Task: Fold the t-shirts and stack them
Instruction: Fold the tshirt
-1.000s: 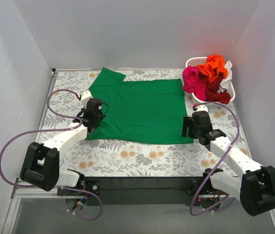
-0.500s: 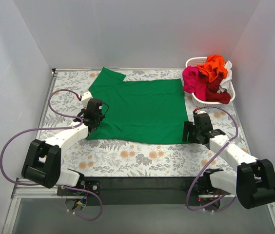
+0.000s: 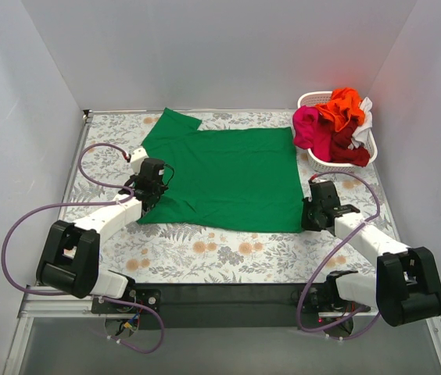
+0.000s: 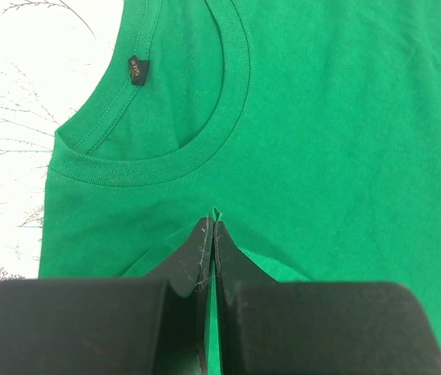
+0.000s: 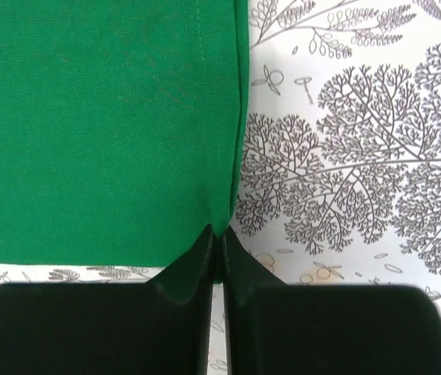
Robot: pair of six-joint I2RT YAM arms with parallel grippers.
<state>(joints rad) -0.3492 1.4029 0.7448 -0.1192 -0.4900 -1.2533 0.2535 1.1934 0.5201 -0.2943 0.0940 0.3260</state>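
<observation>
A green t-shirt [image 3: 228,176] lies spread flat on the floral table, its collar [image 4: 166,156] toward the left. My left gripper [image 3: 148,195] is shut on a pinch of its cloth just below the collar [image 4: 214,226]. At the shirt's near right corner [image 5: 224,219] my right gripper [image 3: 308,216] is shut on the hem edge. More t-shirts in orange [image 3: 344,105], magenta [image 3: 310,125], dark red [image 3: 347,147] and white [image 3: 365,109] are heaped in the basket at the back right.
A white plastic basket [image 3: 313,98] stands in the back right corner against the wall. Purple cables [image 3: 95,152] loop from both arms over the floral tablecloth [image 3: 228,250]. White walls close in the left, back and right sides.
My right gripper has come down onto the shirt's near right corner and closed on it. My left gripper has stayed shut on the cloth by the collar.
</observation>
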